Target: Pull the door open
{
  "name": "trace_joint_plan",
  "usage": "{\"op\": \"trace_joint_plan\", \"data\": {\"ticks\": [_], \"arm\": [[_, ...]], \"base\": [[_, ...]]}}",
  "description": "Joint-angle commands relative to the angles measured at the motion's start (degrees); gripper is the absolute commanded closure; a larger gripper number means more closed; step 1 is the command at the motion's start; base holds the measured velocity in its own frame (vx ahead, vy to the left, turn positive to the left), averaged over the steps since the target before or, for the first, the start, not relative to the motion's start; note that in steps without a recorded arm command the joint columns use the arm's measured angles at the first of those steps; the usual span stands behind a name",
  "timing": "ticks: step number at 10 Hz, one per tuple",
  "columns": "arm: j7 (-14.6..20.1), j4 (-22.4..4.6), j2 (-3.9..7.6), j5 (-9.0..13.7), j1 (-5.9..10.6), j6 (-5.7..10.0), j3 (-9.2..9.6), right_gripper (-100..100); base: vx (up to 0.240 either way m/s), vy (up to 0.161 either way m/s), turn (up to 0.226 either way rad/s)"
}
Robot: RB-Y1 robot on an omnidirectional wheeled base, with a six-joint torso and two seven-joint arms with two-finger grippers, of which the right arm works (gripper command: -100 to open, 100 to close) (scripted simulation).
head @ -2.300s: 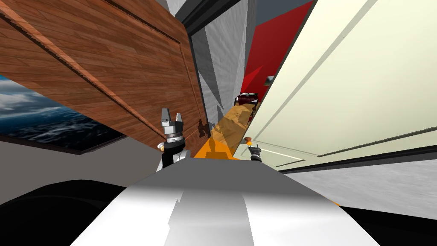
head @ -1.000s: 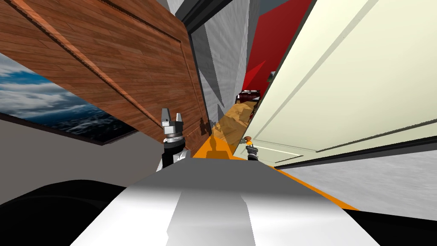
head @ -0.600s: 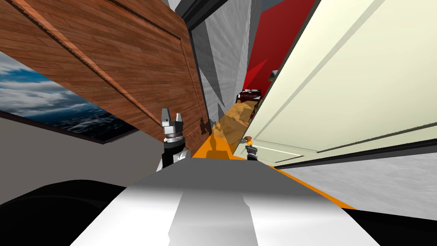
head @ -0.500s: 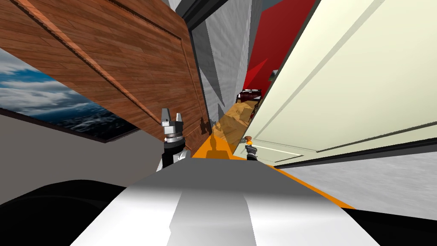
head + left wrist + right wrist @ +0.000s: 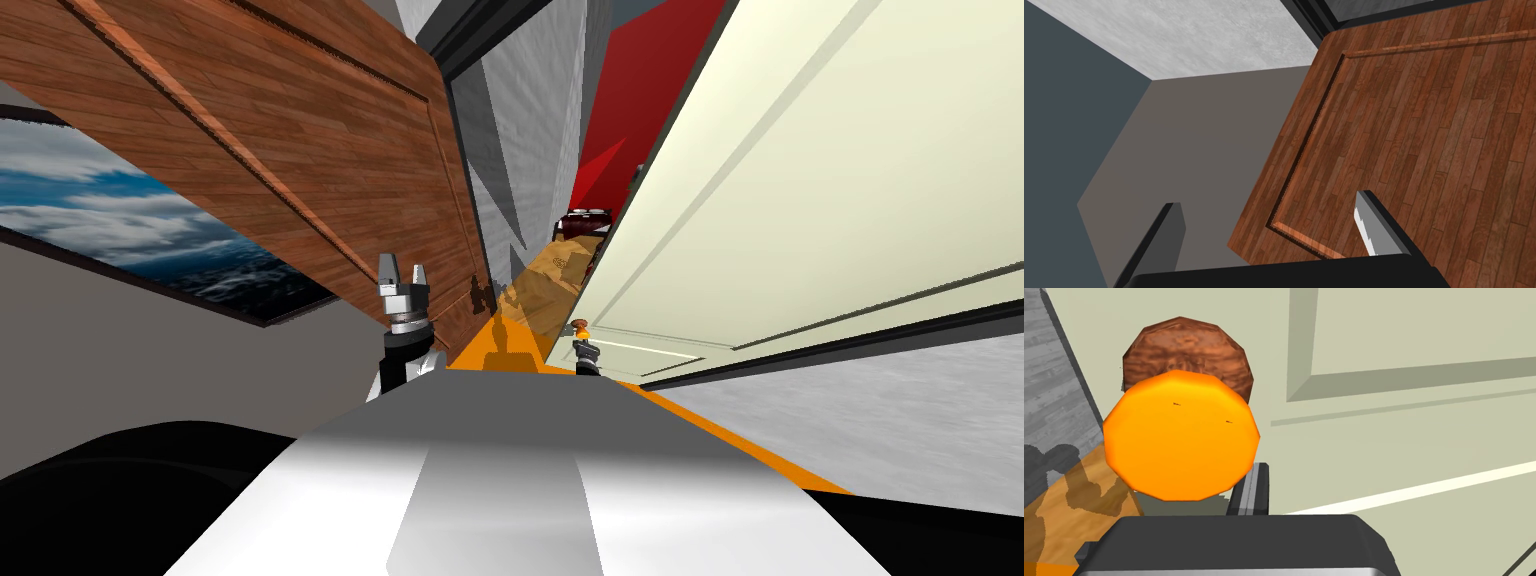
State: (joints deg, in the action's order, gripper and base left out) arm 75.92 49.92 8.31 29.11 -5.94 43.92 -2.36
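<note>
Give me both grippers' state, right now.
Left gripper: open, holding nothing.
Right gripper: shut on nothing, beside the orange door knob.

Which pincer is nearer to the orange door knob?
Right. The right pincer is shut beside the orange knob; the left pincer stands open, apart, beside the brown wooden door.

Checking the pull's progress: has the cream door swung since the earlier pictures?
Cannot tell. The cream door's knob, beside the right gripper, sits unchanged near the door's edge; the view's sides shifted with my own move.
</note>
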Motion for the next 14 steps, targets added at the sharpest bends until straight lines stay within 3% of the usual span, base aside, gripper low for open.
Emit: {"op": "trace_joint_plan", "data": {"ticks": [1, 2, 4, 6, 7, 10, 11, 14], "arm": [[0.0, 0.0, 0.0, 0.0, 0.0, 0.0, 0.0, -100], [-0.2, 0.27, 0.35, 0.55, 0.53, -2.08, -0.66, -100], [-0.59, 0.8, 0.55, 0.91, 1.39, -3.88, -1.07, -100], [-0.59, 0.8, 0.55, 0.91, 1.39, -3.88, -1.07, -100], [-0.81, 1.1, 0.66, 1.11, 1.87, -4.88, -1.3, -100], [-0.81, 1.1, 0.66, 1.11, 1.87, -4.88, -1.3, -100], [-1.25, 1.72, 0.89, 1.52, 2.86, -6.95, -1.77, -100], [-1.25, 1.72, 0.89, 1.52, 2.86, -6.95, -1.77, -100]], "base": [[-0.018, -0.032, -0.043], [-0.017, -0.016, -0.105], [-0.018, 0.011, -0.051], [-0.002, 0.018, -0.001], [-0.006, 0.01, -0.007], [-0.005, 0.005, -0.004], [-0.023, 0.014, -0.037], [-0.003, 0.014, -0.011]]}}
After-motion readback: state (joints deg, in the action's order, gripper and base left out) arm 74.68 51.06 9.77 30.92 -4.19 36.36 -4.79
